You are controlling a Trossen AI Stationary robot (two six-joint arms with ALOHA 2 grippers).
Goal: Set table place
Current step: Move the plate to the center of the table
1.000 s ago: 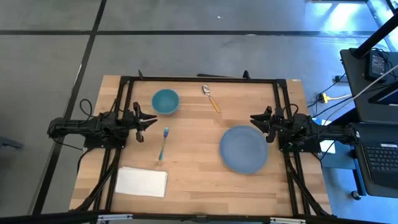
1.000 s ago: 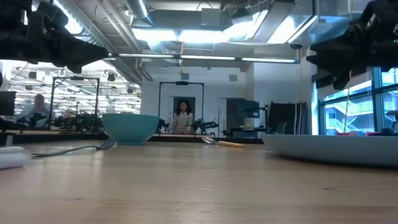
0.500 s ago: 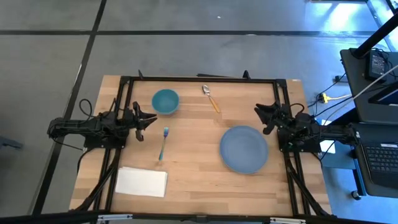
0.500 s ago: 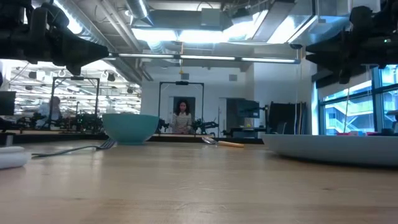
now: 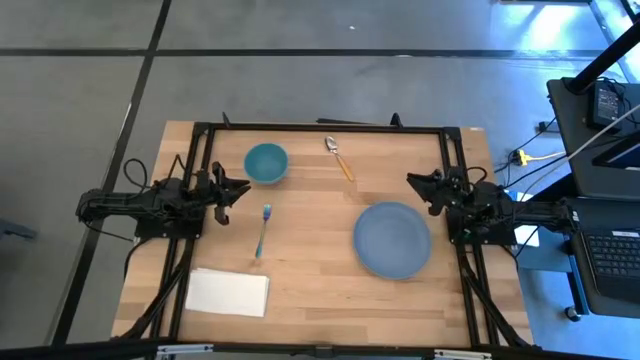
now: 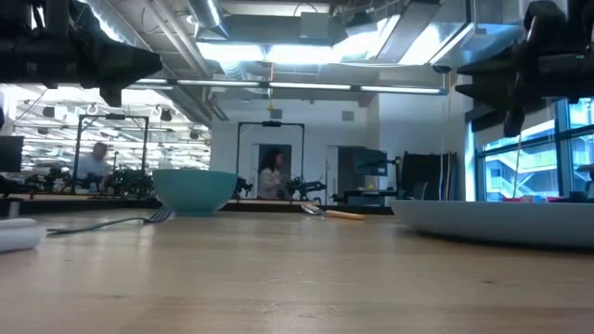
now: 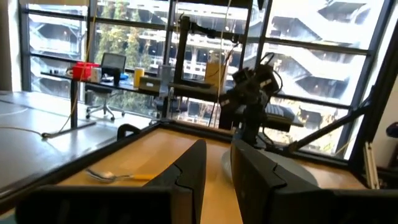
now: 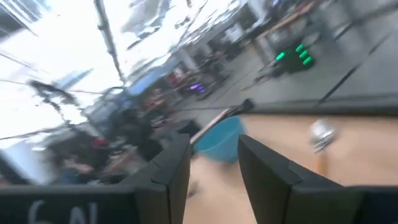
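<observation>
Wooden table (image 5: 320, 290), round blue plate (image 5: 392, 240)

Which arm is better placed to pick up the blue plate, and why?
The right. Its gripper hovers open just beside the plate, on the table's right side. The left gripper is across the table, nearer the bowl and fork.

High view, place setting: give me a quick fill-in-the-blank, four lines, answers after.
1. The teal bowl sits nearest the ____ end effector.
2. The white napkin lies on the table on the same side as the ____ arm.
3. The fork lies between the bowl and the ____.
4. The right end effector hovers just beyond the rim of the blue ____.

Answers: left; left; napkin; plate
</observation>
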